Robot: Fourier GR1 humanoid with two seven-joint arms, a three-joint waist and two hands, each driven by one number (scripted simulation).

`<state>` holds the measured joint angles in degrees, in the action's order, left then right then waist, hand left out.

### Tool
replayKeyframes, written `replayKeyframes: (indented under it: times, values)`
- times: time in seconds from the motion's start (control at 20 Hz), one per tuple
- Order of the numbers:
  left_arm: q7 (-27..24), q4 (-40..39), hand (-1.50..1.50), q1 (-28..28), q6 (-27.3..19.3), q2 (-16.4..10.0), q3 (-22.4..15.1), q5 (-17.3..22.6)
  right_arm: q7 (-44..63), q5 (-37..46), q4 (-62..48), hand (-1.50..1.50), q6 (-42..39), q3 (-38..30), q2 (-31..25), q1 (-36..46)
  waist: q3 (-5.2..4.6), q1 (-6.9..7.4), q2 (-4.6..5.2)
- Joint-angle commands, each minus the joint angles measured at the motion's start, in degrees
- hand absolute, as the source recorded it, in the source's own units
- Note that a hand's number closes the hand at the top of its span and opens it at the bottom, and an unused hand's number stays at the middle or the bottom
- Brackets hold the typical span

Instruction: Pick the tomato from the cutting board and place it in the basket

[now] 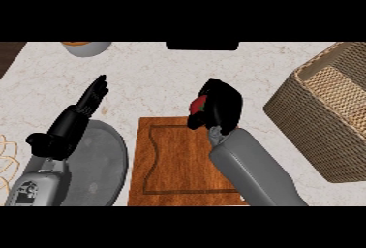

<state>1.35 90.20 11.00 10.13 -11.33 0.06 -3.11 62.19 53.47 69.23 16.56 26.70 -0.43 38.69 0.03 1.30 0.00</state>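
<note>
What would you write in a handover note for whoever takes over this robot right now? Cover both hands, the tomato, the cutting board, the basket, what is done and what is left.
Right hand: shut on the tomato, over the far edge of the cutting board.
Left hand: open, resting at the view's left, holding nothing.
Basket: to the right of the board.
Done: the grasp.
Left: carry the tomato right and release it in the basket.

Surface (178,72): pale speckled stone, smooth.
Cutting board (172,162): reddish-brown wood, satin, fine grain.
Basket (307,126): woven wicker, rough.
Plate (100,162): grey, matt.
Right forearm (257,177): grey, smooth, faint sheen.
</note>
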Motion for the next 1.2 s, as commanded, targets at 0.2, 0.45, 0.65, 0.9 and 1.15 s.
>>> replayKeyframes:
  times: [0.2,0.45,0.65,0.9,1.15]
  values:
    - [0.1,1.1,0.00,-1.3,-1.2,1.4,-0.5,-0.4,11.9,12.1,8.4,1.50,13.7,-1.2,0.4,8.6,-0.09,-0.72,-0.60]
    - [1.6,0.4,0.00,-0.6,-0.2,0.1,1.0,0.7,18.8,16.1,14.1,1.50,7.1,-4.0,0.4,12.8,-0.08,-1.29,-0.69]
    - [0.1,-2.0,0.00,0.8,-0.2,-0.3,1.8,0.2,22.9,20.3,15.2,1.50,1.6,-5.0,0.4,15.2,-0.12,-1.71,-0.62]
    - [1.0,0.9,0.00,-0.5,1.8,-1.9,2.9,2.2,22.0,24.3,11.1,1.50,-3.0,-11.3,0.4,17.7,-0.10,-0.85,-0.39]
    - [2.0,-0.2,0.00,1.7,0.6,-1.3,2.4,0.8,14.0,25.4,7.9,1.50,-2.1,-21.9,-1.3,19.3,-0.05,-1.31,0.09]
